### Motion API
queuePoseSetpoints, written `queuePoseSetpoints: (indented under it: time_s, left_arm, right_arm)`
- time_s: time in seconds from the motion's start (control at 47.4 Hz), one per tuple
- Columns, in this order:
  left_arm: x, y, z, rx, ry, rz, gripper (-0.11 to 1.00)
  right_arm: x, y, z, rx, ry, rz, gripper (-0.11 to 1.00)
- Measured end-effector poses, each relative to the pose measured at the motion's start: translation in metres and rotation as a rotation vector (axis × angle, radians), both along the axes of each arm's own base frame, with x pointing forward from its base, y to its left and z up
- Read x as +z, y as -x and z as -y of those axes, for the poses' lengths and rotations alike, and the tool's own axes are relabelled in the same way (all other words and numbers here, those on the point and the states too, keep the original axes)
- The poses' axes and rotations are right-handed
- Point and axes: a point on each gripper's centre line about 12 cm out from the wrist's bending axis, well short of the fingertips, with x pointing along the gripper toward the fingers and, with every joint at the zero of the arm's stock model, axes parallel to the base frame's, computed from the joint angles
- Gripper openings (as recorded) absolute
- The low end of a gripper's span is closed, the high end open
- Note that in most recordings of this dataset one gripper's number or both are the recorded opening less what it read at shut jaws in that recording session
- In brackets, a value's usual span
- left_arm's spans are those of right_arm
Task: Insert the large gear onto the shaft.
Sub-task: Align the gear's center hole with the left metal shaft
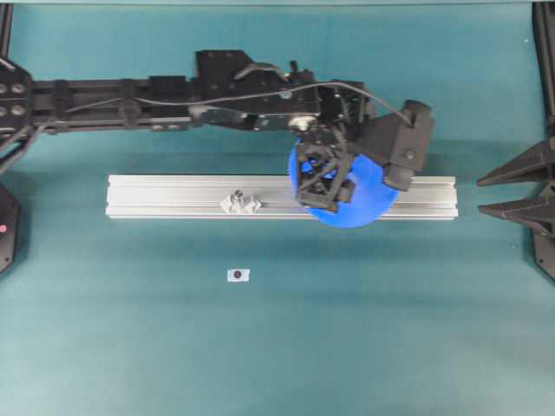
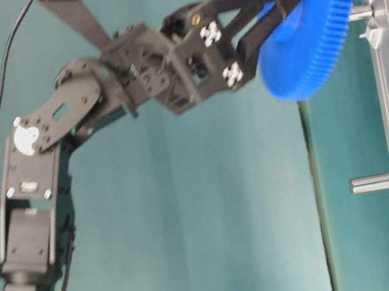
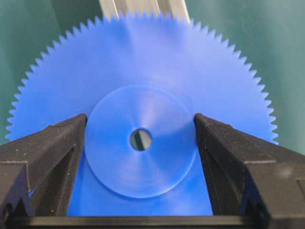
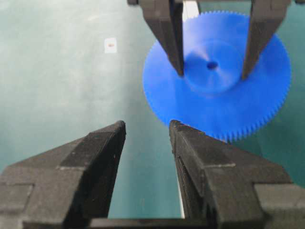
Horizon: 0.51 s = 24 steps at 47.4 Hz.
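Gripping the raised hub of the large gear (image 3: 143, 95), our left gripper (image 3: 140, 143) holds the disc over the aluminium rail (image 1: 173, 198), just above the shaft (image 2: 359, 11). Our right gripper (image 4: 147, 143) waits with jaws apart and empty. We judge misalignment the main risk: if the hole misses the pin tip, the gear could jam, tilt in the grip, or slide off beside the other pin (image 2: 384, 181).

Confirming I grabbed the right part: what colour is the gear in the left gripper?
Bright blue, the large gear; clearest in the left wrist view.
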Motion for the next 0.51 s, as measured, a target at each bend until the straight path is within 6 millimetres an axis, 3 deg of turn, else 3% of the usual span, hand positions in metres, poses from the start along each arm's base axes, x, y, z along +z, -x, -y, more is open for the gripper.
queuePoseSetpoints:
  time_s: [0.169,0.506]
  left_arm:
    - [0.0005,0.009,0.0014,0.005,0.006,-0.019,0.78]
    - [0.0014,0.0023,0.0086,-0.009,0.002,0.01,0.78]
  right_arm:
    - [0.0,0.0,0.0,0.0,0.0,0.0,0.5]
    - [0.0002,-0.0001,0.0012,-0.008,0.0,0.002,0.5]
